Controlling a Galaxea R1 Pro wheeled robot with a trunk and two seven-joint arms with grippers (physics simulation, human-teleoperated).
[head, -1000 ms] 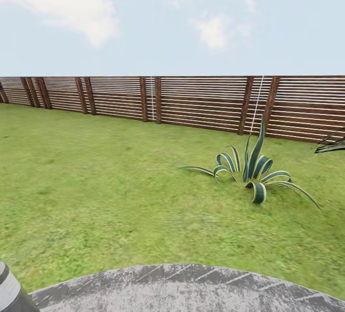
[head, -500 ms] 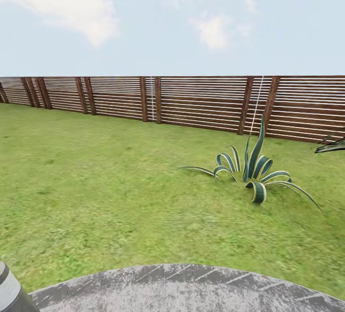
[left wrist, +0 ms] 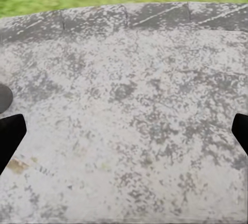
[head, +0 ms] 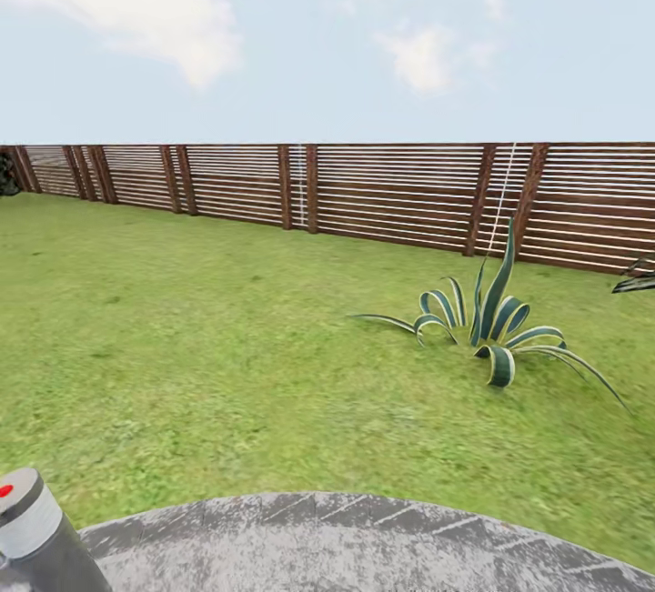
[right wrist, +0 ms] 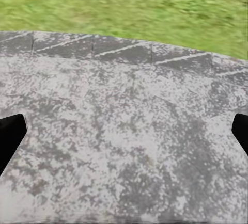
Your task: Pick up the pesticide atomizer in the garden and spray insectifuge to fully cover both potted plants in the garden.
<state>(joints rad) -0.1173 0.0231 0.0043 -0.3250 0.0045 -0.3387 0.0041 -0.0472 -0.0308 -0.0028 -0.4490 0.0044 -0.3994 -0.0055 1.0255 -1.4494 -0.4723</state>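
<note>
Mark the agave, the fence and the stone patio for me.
agave (head: 491,324): head view, base of the upright striped leaves.
fence (head: 391,192): head view, slats between two posts.
stone patio (left wrist: 139,115): left wrist view, bare mottled surface.

The lawn (head: 182,328) spreads ahead of the robot, with the fence (head: 364,196) running across behind it from left to right. On the grass to the right stands the agave (head: 491,328), in front of the fence. Nearest of all lies the stone patio (head: 364,546) — its curved edge meets the lawn. At the lower left — over the patio's edge — sits part of a grey post (head: 36,533).
</note>
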